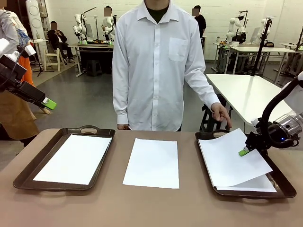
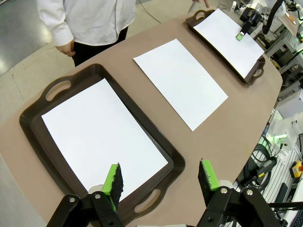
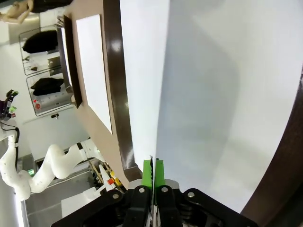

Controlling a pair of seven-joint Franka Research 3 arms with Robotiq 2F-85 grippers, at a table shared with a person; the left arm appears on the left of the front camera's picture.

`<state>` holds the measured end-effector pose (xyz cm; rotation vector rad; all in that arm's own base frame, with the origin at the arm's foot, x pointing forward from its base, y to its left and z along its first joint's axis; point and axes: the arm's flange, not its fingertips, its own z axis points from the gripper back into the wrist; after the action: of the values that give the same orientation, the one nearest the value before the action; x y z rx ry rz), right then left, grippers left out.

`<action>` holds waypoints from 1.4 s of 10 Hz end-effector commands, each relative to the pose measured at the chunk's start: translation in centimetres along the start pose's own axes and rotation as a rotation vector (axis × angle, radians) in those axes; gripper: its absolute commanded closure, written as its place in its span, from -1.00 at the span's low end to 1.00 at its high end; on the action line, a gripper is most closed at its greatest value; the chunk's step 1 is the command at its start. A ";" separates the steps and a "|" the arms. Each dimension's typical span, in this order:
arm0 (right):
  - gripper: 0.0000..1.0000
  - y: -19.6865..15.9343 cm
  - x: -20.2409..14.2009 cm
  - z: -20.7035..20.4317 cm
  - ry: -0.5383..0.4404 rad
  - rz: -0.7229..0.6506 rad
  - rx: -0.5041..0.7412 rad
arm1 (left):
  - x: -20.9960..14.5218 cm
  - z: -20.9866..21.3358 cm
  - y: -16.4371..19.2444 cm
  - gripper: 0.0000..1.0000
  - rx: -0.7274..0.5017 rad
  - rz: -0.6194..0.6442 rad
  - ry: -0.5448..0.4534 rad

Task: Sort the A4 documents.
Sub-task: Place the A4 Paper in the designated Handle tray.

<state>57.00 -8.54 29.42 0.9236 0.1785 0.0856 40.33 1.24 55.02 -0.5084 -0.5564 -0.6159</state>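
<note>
My left tool (image 2: 161,182) hangs above the near-left corner of the bench, jaws spread wide and holding nothing. Below it sits the left tray (image 2: 32,124), with one sheet (image 1: 73,158) lying flat inside, square to the walls.

The middle sheet (image 1: 152,162) lies bare on the bench (image 1: 151,208) between the two trays, touching neither.

In the right tray (image 1: 283,183) the top sheet (image 1: 232,161) is skewed and raised along its right side, with a lower sheet (image 1: 258,185) showing under its near corner. My right tool (image 1: 243,152) is closed flat on that raised edge; in the wrist view the pads meet with only the paper between them. The person's hand (image 1: 220,113) hovers by the tray's far handle and I can't tell whether it is touching the paper.

I judge these A4 documents to be almost weightless, limp and easy to crease. A sheet held at one edge will droop and swing, and it may drag on the one below. A flat sheet offers nothing to pinch, so I'd take hold only at an edge or corner that is lifted, close to the margin. Then I'd carry it low and slow so it doesn't fold or slip from the pads.
</note>
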 end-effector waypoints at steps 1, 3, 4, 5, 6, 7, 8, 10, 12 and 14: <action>0.76 0.7 0.1 0.8 0.027 -0.021 -0.025 | -0.2 0.0 0.0 -0.67 0.005 -0.020 0.003; 0.55 0.7 0.1 0.9 0.034 -0.038 -0.050 | -0.2 0.0 0.0 -0.67 0.005 -0.020 0.003; 0.18 0.8 0.0 0.9 0.039 -0.047 -0.060 | -0.2 0.0 0.0 -0.67 0.005 -0.020 0.003; 0.33 0.8 0.0 1.0 0.041 -0.055 -0.076 | -0.2 0.0 0.0 -0.67 0.005 -0.020 0.003; -0.20 0.8 -0.2 1.2 0.038 -0.072 -0.094 | -0.2 0.0 0.0 -0.67 0.005 -0.020 0.003; -0.05 0.9 -0.3 1.4 0.044 -0.095 -0.125 | -0.2 0.0 0.0 -0.67 0.005 -0.020 0.003; -0.58 1.3 -0.4 1.6 0.049 -0.118 -0.167 | -0.2 0.0 0.0 -0.67 0.005 -0.020 0.003; -0.97 1.8 -0.8 2.0 0.037 -0.142 -0.221 | -0.2 0.0 0.0 -0.67 0.005 -0.020 0.003; -1.00 2.1 -1.4 2.6 0.015 -0.174 -0.273 | -0.2 0.0 0.0 -0.67 0.005 -0.020 0.003; -1.00 2.7 -1.4 2.4 0.015 -0.177 -0.299 | -0.2 0.0 0.0 -0.67 0.005 -0.020 0.003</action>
<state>56.73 -10.05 33.25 0.6543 0.2460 -0.0255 40.33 1.24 55.02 -0.5084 -0.5564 -0.6159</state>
